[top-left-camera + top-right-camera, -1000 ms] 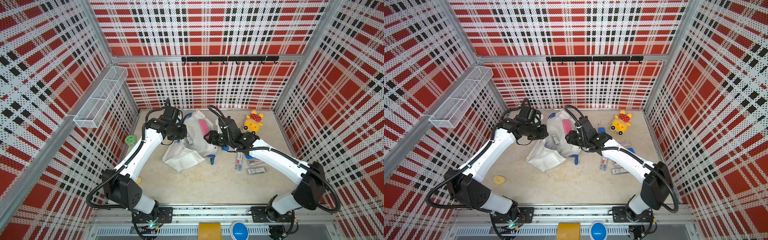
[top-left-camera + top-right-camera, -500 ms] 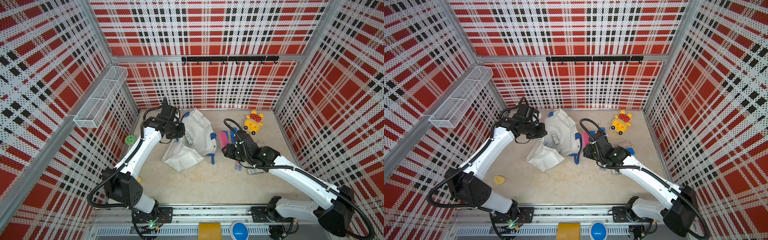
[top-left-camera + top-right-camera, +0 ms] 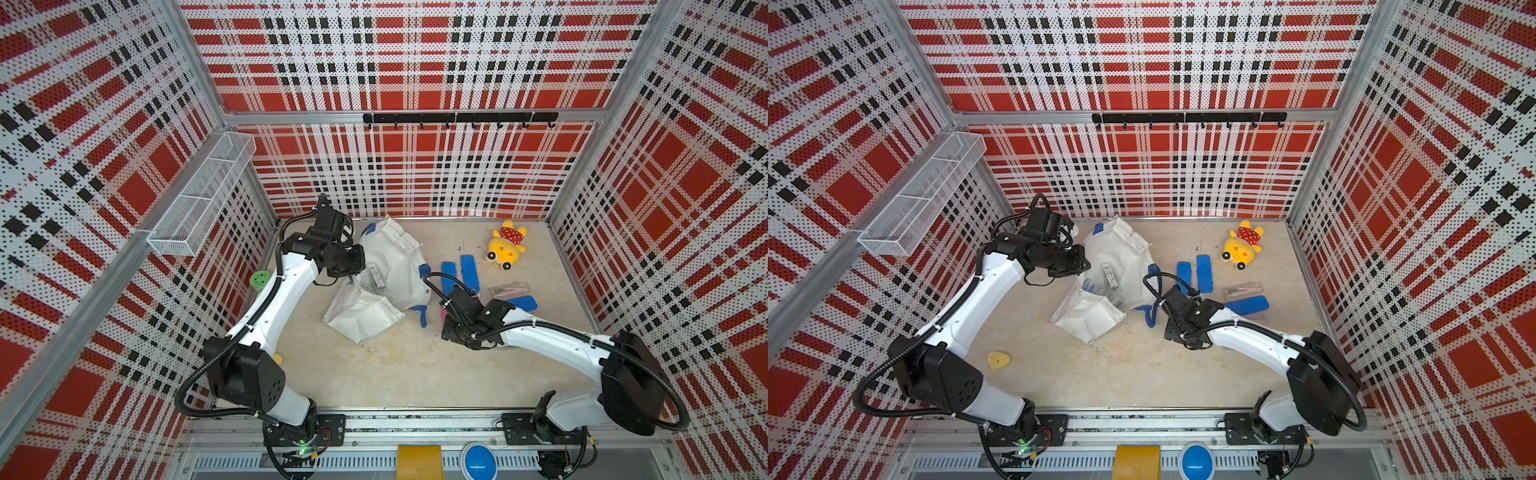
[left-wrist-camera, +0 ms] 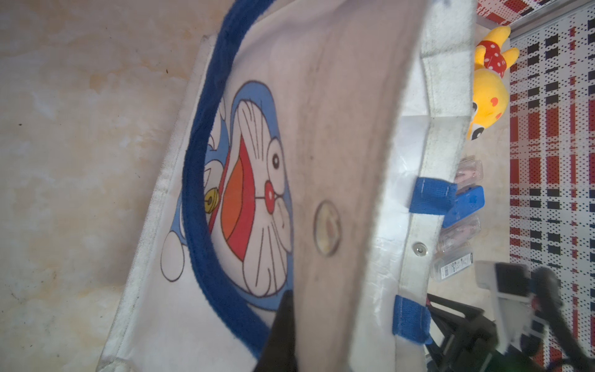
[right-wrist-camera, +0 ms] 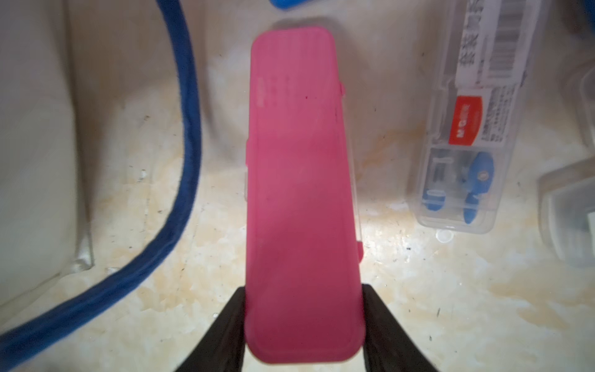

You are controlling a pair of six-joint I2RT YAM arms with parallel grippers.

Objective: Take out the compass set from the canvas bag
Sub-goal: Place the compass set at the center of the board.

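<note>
Out it comes: the compass set (image 5: 302, 209), the pink case by my reading, sits clear of the canvas bag (image 3: 395, 257), just beside its blue handle (image 5: 180, 161), over the counter (image 3: 395, 374). The right hand (image 5: 302, 293) clamps one end, likely to lay it down. The left hand (image 3: 351, 274) pinches the bag's rim, propping the mouth open. Count: one bag, one pink case, three blue cases (image 3: 469, 272) and one plush toy (image 3: 507, 245) beyond the bag. The clear cases (image 5: 476, 128) are too jumbled to count.

Both top views sit high up front, staring steeply down at the same counter (image 3: 415, 374). Left wrist cam's pressed against the canvas bag (image 4: 338, 128), also catching their yellow plush (image 4: 489, 83); right wrist cam hugs the counter, looking along its pincer (image 5: 302, 322).
</note>
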